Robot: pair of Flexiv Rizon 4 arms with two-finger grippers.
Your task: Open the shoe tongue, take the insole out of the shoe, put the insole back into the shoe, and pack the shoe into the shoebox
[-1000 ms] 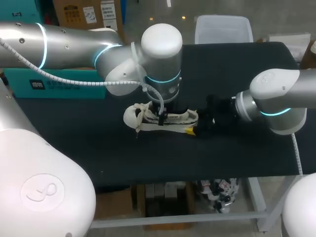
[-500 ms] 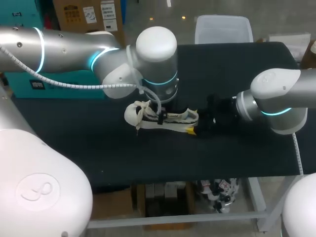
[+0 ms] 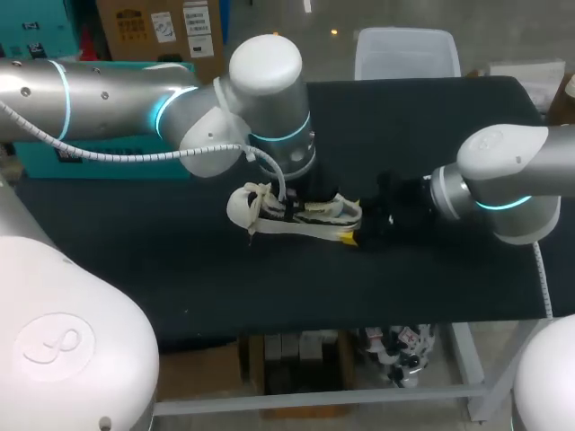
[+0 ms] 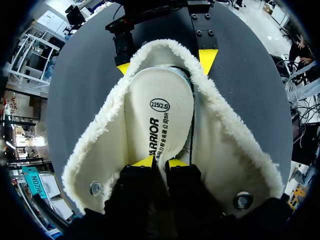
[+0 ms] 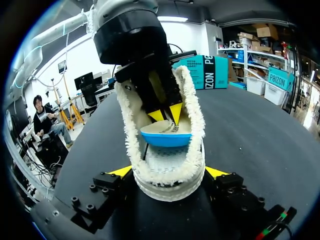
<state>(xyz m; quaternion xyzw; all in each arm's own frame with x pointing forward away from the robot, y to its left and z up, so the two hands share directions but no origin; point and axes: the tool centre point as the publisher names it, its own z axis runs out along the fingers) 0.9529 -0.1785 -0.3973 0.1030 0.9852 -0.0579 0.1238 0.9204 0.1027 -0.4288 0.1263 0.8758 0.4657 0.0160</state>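
The left gripper (image 4: 160, 162) pinches the insole (image 4: 159, 112); peel it upward slowly; the right gripper (image 5: 167, 172) clamps the fleece-lined shoe (image 3: 310, 214) mid-frame.

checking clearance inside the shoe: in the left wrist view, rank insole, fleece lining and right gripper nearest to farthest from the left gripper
1. insole: pinched in the left gripper.
2. fleece lining: flanking the insole on both sides.
3. right gripper: farthest, clamping the shoe at its heel end.

The insole (image 4: 159, 117) bears an oval stamp (image 4: 159, 104) with numbers and a line of dark capital lettering (image 4: 155, 141).
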